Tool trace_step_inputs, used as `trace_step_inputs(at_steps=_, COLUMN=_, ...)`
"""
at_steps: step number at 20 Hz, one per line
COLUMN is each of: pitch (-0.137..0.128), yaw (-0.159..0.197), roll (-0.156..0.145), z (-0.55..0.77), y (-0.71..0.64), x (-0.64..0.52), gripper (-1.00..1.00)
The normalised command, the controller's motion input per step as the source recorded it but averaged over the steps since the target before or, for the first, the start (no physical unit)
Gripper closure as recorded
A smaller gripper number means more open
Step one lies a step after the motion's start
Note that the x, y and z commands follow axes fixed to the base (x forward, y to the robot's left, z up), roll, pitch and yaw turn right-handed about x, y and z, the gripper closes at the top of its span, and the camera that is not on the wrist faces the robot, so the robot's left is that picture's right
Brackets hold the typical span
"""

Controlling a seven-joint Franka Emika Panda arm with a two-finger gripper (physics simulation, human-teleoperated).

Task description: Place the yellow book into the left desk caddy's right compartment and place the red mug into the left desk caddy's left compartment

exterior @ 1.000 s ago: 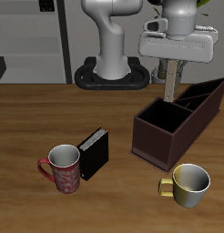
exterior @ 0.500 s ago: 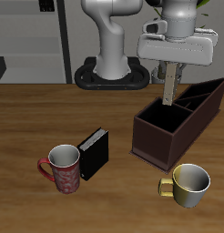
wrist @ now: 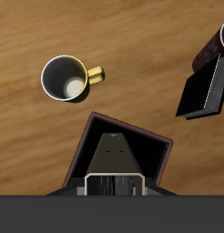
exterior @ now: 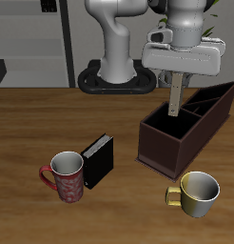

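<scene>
My gripper (exterior: 178,76) is shut on the yellow book (exterior: 175,95), a thin grey-tan book that hangs upright from it. Its lower end is at the rim of the left desk caddy (exterior: 184,141), over the wide compartment (exterior: 163,123). The narrower compartment (exterior: 218,96) lies at the taller sloped end. In the wrist view the gripper (wrist: 114,186) holds the book (wrist: 114,181) edge-on above the compartment floor (wrist: 118,148). The red mug (exterior: 68,175) stands upright near the table's front edge, far from the gripper; its edge shows in the wrist view (wrist: 223,36).
A black book (exterior: 99,159) (wrist: 207,91) stands upright beside the red mug. A pale yellow-cream mug (exterior: 198,193) (wrist: 66,78) stands in front of the caddy near the table's front edge. The robot's base (exterior: 119,76) is at the back.
The gripper has come down a little with the yellow book, bringing the book's lower end closer to the caddy's wide compartment. Nothing else has moved.
</scene>
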Motion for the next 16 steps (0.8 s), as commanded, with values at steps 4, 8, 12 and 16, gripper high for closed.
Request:
trace_step_inputs(at_steps=4, pitch=0.014, yaw=0.005, roll=0.003, z=-0.1, y=0.01, x=0.02, gripper=1.0)
trace_step_inputs(at_steps=8, pitch=0.006, yaw=0.004, roll=0.02, z=-0.12, y=0.09, x=0.02, gripper=1.0)
trace_step_inputs(at_steps=12, pitch=0.02, yaw=-0.009, roll=0.007, z=-0.16, y=0.01, x=0.07, gripper=1.0)
trace_step_inputs(at_steps=16, pitch=0.015, yaw=-0.002, roll=0.012, z=-0.16, y=0.06, x=0.0, gripper=1.0)
